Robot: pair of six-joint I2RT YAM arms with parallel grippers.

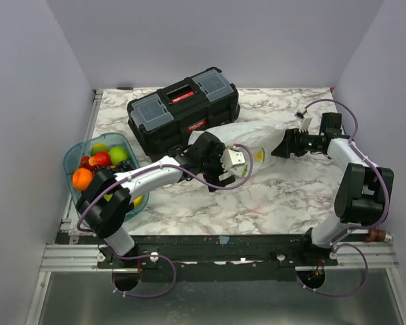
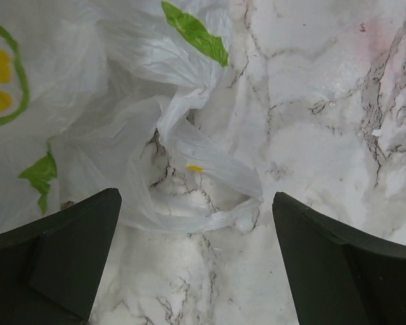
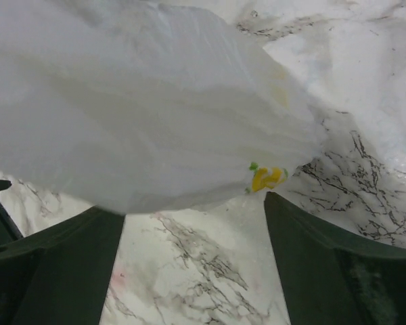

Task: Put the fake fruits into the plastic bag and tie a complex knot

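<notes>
Both my left gripper (image 2: 196, 196) and right gripper (image 3: 195, 204) gape wide, empty — the plastic bag (image 2: 115, 88) lies crumpled between them, just ahead of each.

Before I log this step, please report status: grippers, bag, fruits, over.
Left gripper open, right gripper open, nothing held. Plastic bag lies between them. Fake fruits in tray. Toolbox behind bag.

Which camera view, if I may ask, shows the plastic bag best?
The top external view: almost the whole plastic bag shows beside the toolbox. Left wrist shows only crumpled folds; right wrist, one blurred white side.
</notes>
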